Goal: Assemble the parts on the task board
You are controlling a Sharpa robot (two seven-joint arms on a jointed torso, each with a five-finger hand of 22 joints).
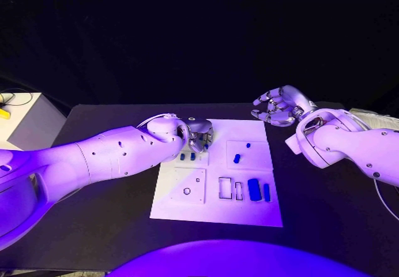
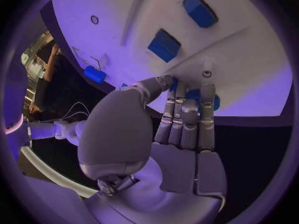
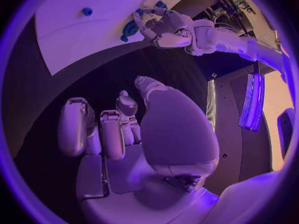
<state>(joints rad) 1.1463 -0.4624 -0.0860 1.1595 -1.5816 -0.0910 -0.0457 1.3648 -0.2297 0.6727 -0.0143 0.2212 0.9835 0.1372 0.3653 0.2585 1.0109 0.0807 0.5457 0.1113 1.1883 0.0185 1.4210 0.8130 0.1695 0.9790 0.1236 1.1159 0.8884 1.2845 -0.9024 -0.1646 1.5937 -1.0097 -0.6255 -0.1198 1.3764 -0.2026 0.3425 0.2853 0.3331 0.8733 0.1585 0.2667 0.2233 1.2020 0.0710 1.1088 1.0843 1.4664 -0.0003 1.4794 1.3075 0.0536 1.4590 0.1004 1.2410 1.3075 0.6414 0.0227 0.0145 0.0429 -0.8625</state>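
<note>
The white task board (image 1: 218,208) lies in the middle of the black table. My left hand (image 1: 196,134) is down over the board's far left corner. In the left wrist view its fingers (image 2: 187,117) and thumb close round a round blue part (image 2: 216,102) at the board's edge. Two small blue parts (image 1: 188,156) lie just in front of that hand, and two more (image 1: 237,158) in the far right panel. A large blue block (image 1: 254,189) and a slim one (image 1: 267,192) stand at the near right. My right hand (image 1: 278,107) hovers past the board's far right corner, fingers curled in on nothing.
Outlined slots (image 1: 225,187) and a small round hole (image 1: 186,191) mark the board's near half. A white box (image 1: 25,121) stands off the table's far left corner. Bare black table (image 1: 100,219) surrounds the board.
</note>
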